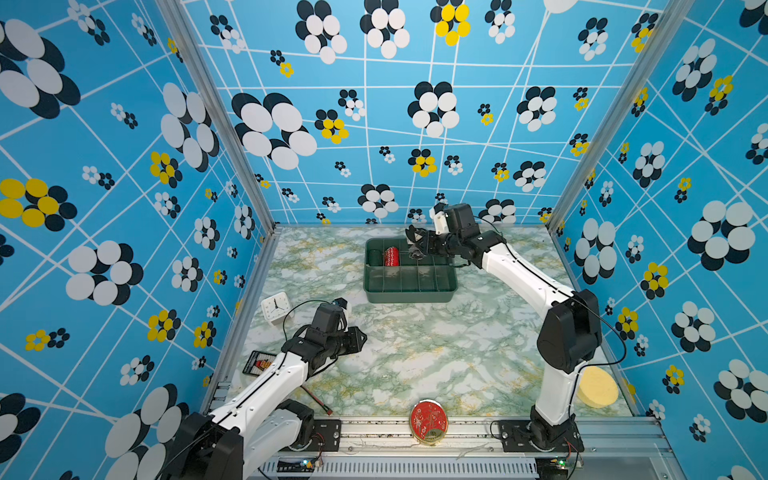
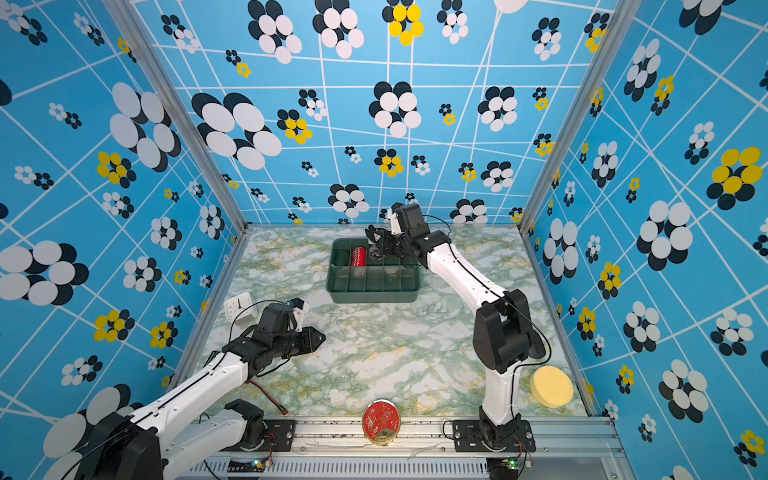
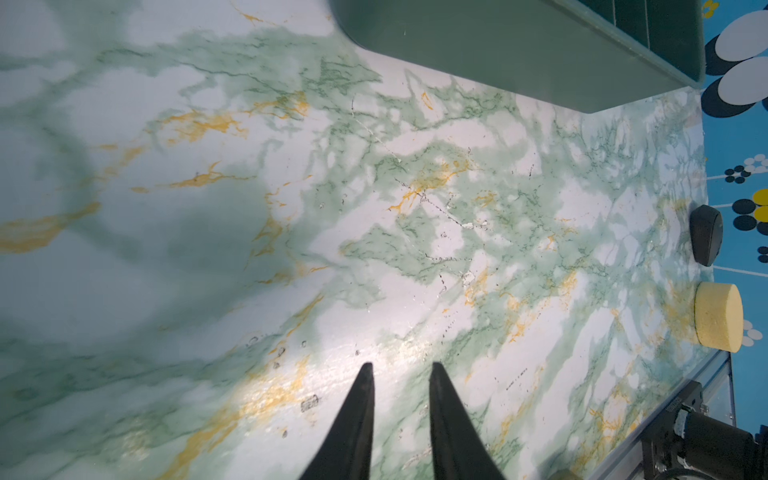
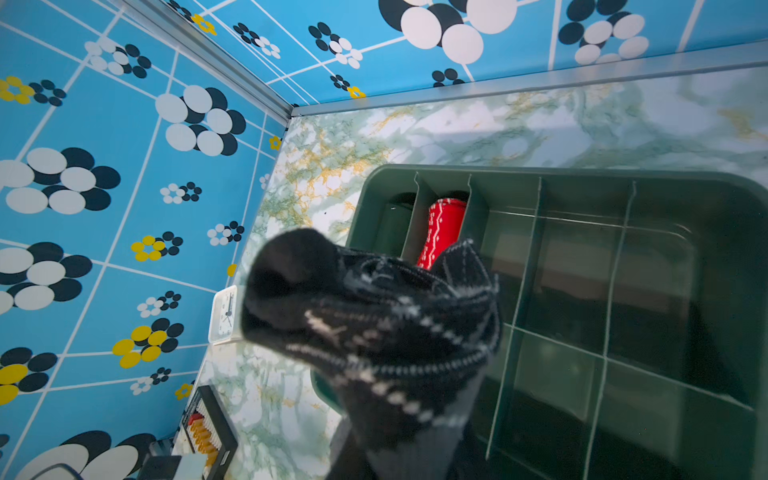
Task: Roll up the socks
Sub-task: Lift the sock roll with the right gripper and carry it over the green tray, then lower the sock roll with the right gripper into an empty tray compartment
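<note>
The left arm [image 1: 266, 386] reaches low over the marble table [image 1: 415, 357], its left gripper [image 3: 399, 368] narrowly parted and empty. The right arm [image 1: 519, 270] stretches to the far green tray [image 1: 409, 296]. There the right gripper [image 1: 417, 246] pinches the bunched socks [image 4: 374, 324] above the tray's back row.

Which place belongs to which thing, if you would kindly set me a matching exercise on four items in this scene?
Things:
1. socks
2. red roll
3. yellow sponge
4. white clock

Places:
A. near the left edge of the table
B. in a back compartment of the green tray
C. held in the right gripper, above the tray
D. at the table's near right corner

Pairs: 1-C, 2-B, 3-D, 4-A
</note>
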Motion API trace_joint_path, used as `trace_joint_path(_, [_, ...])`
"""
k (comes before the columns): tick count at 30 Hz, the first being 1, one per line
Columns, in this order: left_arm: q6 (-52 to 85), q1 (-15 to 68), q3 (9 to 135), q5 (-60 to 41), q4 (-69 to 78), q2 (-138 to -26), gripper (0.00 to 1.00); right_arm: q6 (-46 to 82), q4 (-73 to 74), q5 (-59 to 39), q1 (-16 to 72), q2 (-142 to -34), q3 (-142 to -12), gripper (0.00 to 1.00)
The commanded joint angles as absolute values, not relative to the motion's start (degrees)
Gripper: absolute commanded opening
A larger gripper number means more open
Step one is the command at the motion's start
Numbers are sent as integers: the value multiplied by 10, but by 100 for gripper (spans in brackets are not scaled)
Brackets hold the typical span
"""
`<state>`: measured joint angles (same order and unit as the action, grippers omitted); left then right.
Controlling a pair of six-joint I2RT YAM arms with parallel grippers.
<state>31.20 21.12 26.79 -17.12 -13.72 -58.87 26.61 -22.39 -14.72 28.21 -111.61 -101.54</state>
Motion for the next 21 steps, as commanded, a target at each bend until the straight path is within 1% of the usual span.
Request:
trace_joint_path(1, [296, 202, 285, -186, -134, -598, 26, 285, -236, -179, 281, -1156, -1071, 0])
trace_joint_path(8, [286, 181, 290, -202, -134, -606, 26, 326, -220, -201, 276, -1233, -1138, 0])
trace_joint_path(21, [280, 150, 271, -226, -123, -604, 26, 391, -174, -208, 266, -1328, -1169, 0])
